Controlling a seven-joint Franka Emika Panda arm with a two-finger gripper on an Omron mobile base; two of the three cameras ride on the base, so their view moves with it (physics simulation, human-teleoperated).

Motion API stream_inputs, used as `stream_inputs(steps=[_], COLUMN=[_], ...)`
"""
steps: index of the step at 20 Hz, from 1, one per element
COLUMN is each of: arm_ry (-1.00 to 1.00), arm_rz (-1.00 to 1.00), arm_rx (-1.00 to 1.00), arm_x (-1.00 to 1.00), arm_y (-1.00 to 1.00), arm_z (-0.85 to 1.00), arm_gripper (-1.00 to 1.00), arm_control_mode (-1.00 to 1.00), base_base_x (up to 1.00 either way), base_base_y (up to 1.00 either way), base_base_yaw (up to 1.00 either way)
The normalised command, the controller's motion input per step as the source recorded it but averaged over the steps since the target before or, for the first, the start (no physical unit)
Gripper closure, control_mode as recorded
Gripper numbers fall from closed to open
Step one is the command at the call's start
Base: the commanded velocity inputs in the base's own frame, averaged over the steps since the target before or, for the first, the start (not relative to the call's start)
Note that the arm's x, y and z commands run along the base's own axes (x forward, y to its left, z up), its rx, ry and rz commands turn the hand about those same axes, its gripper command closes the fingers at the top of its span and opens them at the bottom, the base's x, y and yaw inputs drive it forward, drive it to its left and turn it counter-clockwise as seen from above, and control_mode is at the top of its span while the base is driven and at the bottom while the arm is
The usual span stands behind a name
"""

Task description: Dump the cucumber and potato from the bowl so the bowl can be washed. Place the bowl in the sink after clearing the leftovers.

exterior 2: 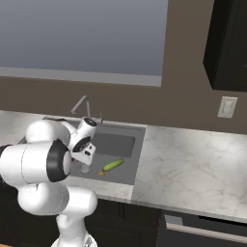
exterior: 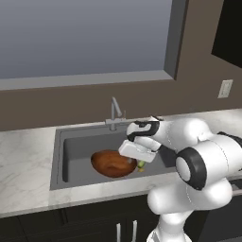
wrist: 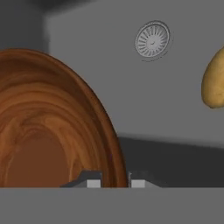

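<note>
Two leftovers are already out, so what you have to judge is how the bowl sits against the sink floor under the hand.

From the left base view, you see the bowl inside the sink, low over its floor and tipped, its glossy reddish-brown hollow facing up toward the hand. The gripper sits at the bowl's right rim, so the bowl hangs to the left of the hand. A bit of yellow-green peeks out just below the hand; you cannot tell which vegetable it is.

From the right base view, you find the cucumber lying on the sink floor, its long axis slanting up to the right, with the potato just beside its lower end. Both lie to the right of the hand, apart from it.

From the hand view, the fingers are pressed nearly together, pinching the bowl's rim between them. The bowl's grained inside is bare. The potato lies off to the right, the round drain beyond. Your likely next move is to lower and let go.
</note>
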Motion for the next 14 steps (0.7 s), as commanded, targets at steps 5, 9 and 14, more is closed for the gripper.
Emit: stream_inputs(steps=[5, 9, 14], arm_ry=[-0.07, -0.1, -0.07], arm_rz=[0.0, 0.0, -0.06], arm_rx=[-0.05, -0.07, -0.02], arm_x=[0.13, 0.25, 0.38], arm_y=[0.11, 0.07, 0.07], arm_z=[-0.25, -0.2, -0.02], arm_gripper=[1.0, 1.0, 1.0], arm_control_mode=[-1.0, -1.0, -1.0], base_base_x=[0.0, 0.0, 0.0], base_base_y=[0.0, 0.0, 0.0], base_base_yaw=[0.0, 0.0, 0.0])
